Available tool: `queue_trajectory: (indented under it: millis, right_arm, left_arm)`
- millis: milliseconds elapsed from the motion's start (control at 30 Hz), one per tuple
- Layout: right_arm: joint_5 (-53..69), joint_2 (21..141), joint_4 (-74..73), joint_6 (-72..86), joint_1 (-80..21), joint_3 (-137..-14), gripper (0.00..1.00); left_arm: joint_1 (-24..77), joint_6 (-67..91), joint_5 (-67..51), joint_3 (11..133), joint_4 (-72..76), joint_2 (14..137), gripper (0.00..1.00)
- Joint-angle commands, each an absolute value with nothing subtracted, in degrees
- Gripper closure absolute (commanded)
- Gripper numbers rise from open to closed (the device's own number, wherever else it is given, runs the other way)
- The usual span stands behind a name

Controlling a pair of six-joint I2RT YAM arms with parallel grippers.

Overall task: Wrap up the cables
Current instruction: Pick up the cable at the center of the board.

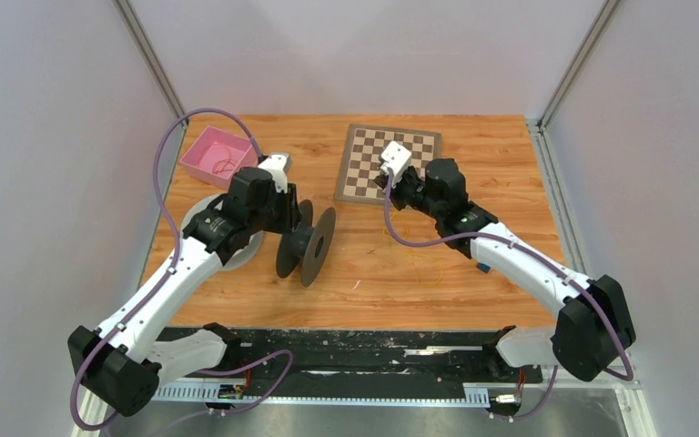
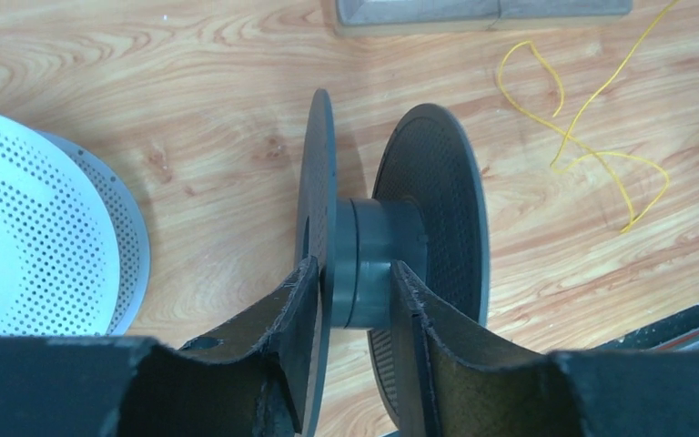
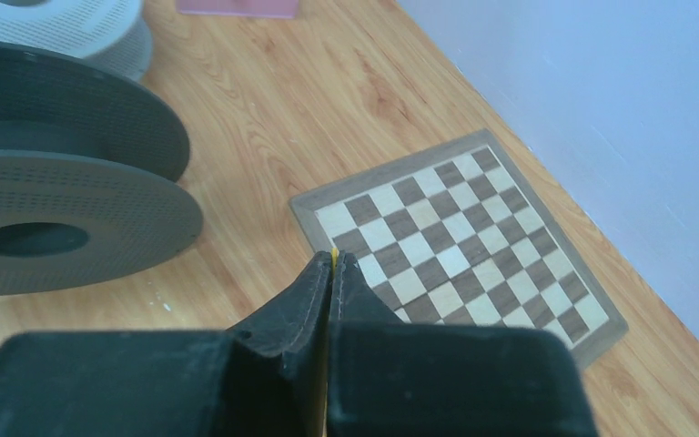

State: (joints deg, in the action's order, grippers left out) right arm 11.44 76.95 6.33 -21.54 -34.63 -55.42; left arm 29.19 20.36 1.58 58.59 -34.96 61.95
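Spool (image 2: 373,264) fills clenched left jaws; right jaws pinch yellow cable (image 3: 333,264) near chessboard (image 3: 460,241).

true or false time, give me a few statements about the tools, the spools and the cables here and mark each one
1. The left tool grips the black spool by its hub. True.
2. The right tool is wide open. False: it is shut, with the yellow cable pinched between its tips.
3. The pink box sits on the chessboard. False: they are apart, with the box to the left of the board.
4. An orange-red cable lies in the pink box. True.
5. The yellow cable is wound on the black spool. False: the hub is bare and the cable lies loose on the table.
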Motion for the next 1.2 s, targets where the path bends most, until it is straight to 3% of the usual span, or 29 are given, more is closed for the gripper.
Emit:
queue_trajectory:
  millis: [0,167,300,400,600,1067,1167]
  right_arm:
    - [21.4,72.8,5.6,-22.1,-34.6,-58.0,1.0]
    - [32.5,70.8,4.0,-19.8,-34.6,-59.3,1.0]
    - [35.0,69.8,2.6,-16.3,-34.6,-62.4,1.0]
    - [38.9,69.3,2.1,-13.4,-34.6,-64.6,1.0]
    - [44.7,68.9,2.2,-7.4,-34.6,-66.9,1.0]
    - [46.4,69.2,2.1,-4.7,-34.6,-66.2,1.0]
    - [46.8,69.2,2.1,-4.4,-34.6,-65.4,0.99]
  left_arm:
    - [29.5,16.6,1.3,64.2,-32.1,61.4,0.57]
    - [29.5,10.9,-3.1,67.3,-31.1,59.5,0.52]
    - [29.5,5.5,-13.8,67.5,-27.4,57.4,0.49]
    - [29.5,4.8,-26.0,63.3,-19.4,55.7,0.48]
    - [29.7,3.3,-39.1,52.2,0.0,54.1,0.41]
    - [35.0,6.7,-36.6,54.1,11.8,65.4,0.4]
    - [35.8,8.4,-33.6,53.8,13.7,66.2,0.46]
